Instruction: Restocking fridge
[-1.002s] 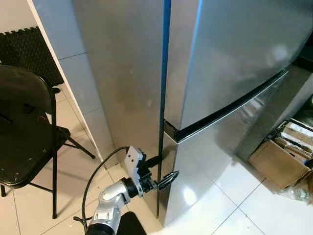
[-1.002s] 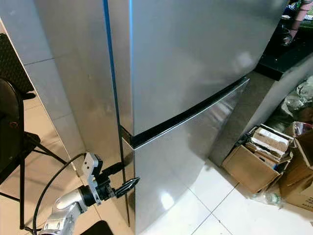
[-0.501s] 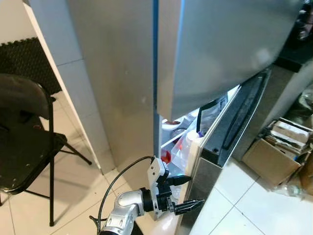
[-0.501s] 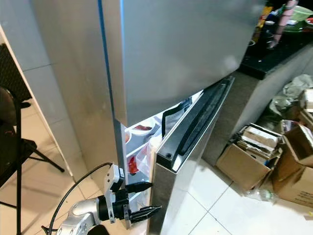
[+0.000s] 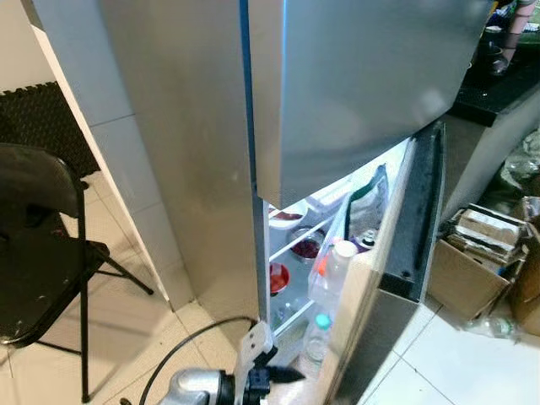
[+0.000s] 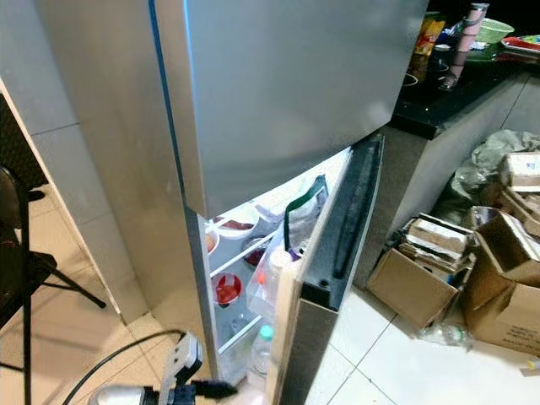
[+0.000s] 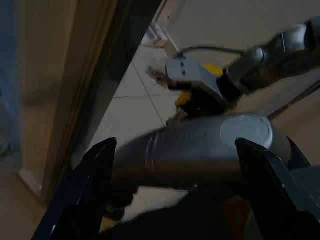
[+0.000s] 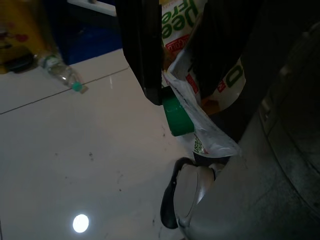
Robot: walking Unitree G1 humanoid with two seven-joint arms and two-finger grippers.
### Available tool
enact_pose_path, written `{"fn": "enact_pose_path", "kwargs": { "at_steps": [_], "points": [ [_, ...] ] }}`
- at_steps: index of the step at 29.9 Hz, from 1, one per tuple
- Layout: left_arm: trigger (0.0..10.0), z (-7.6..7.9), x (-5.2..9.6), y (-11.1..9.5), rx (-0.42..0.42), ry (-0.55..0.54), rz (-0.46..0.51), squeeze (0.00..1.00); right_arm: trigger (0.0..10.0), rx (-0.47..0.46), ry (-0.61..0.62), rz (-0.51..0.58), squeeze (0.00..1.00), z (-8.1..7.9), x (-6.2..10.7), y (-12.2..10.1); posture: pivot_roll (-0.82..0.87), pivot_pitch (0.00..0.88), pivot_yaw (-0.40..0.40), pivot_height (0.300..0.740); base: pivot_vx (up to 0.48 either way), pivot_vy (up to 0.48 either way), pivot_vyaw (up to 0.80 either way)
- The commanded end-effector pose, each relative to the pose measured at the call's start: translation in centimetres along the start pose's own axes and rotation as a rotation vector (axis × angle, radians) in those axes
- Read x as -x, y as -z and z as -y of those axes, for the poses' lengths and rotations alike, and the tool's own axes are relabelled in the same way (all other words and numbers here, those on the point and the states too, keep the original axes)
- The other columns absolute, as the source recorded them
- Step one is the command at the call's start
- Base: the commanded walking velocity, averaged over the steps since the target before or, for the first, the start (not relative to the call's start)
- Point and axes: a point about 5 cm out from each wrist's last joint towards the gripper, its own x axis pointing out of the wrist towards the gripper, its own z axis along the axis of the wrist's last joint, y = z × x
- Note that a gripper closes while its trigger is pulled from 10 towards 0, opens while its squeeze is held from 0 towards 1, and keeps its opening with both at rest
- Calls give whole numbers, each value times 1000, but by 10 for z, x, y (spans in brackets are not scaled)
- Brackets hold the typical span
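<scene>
Door: my left jaws (image 5: 283, 374), open, sit low by the fridge door (image 5: 396, 253).
Right jaws (image 8: 172, 50): gripping a green-capped packet (image 8: 197, 107).
Risk: door bottles (image 5: 333, 274) may tip.

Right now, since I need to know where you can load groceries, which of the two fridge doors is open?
The lower door is open, swung out to show lit shelves and bottles. The upper door above it is shut. The left hand sits low by the opening.

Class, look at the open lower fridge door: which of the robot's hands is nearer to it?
Left. The left hand sits low beside the lower fridge door's opening edge. The right hand, holding a green-capped packet, hangs over the floor.
</scene>
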Motion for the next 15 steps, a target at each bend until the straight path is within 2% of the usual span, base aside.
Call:
{"fn": "enact_pose_path", "kwargs": {
  "at_steps": [1,4,6,7,8,9,10,11,13,14,15],
  "points": [
    [10000,0,11,16,50,-26,-72,0,10000,-8,-28,-6,0,-7,-2,1,1,0,-48,740,0,0,0],
    [10000,-3,15,26,73,-84,-106,0,10000,-6,-21,-11,0,-6,-1,2,5,0,-48,740,0,0,0],
    [10000,-9,18,39,120,-195,-142,0,10000,-6,-12,-19,0,-4,-1,3,4,0,-48,740,0,0,0],
    [10000,-9,18,39,120,-195,-142,0,10000,-6,-12,-19,0,-4,-1,3,4,0,-48,740,0,0,0],
    [10000,-13,19,45,112,-265,-167,0,10000,-6,-7,-24,0,-4,-1,4,1,0,-46,740,0,0,0],
    [10000,-13,19,45,112,-265,-167,0,10000,-6,-7,-24,0,-4,-1,4,1,0,-46,740,0,0,0],
    [10000,-18,21,50,147,-371,-159,0,10000,-4,1,-33,0,-4,-1,6,0,0,-46,740,0,0,0],
    [10000,-23,22,53,150,-472,-149,0,10000,-1,7,-44,0,-4,-1,7,-2,0,-46,740,0,0,-494],
    [10000,-23,22,53,150,-472,-149,0,10000,-1,7,-44,0,-4,-1,7,-2,0,-46,740,0,0,-494],
    [10000,-26,24,58,165,-569,-153,0,10000,2,15,-55,0,-3,-1,8,-4,0,-44,740,0,0,-800],
    [10000,-26,24,58,165,-569,-153,0,10000,2,15,-55,0,-3,-1,8,-4,0,-44,740,0,0,-800]
  ]
}}
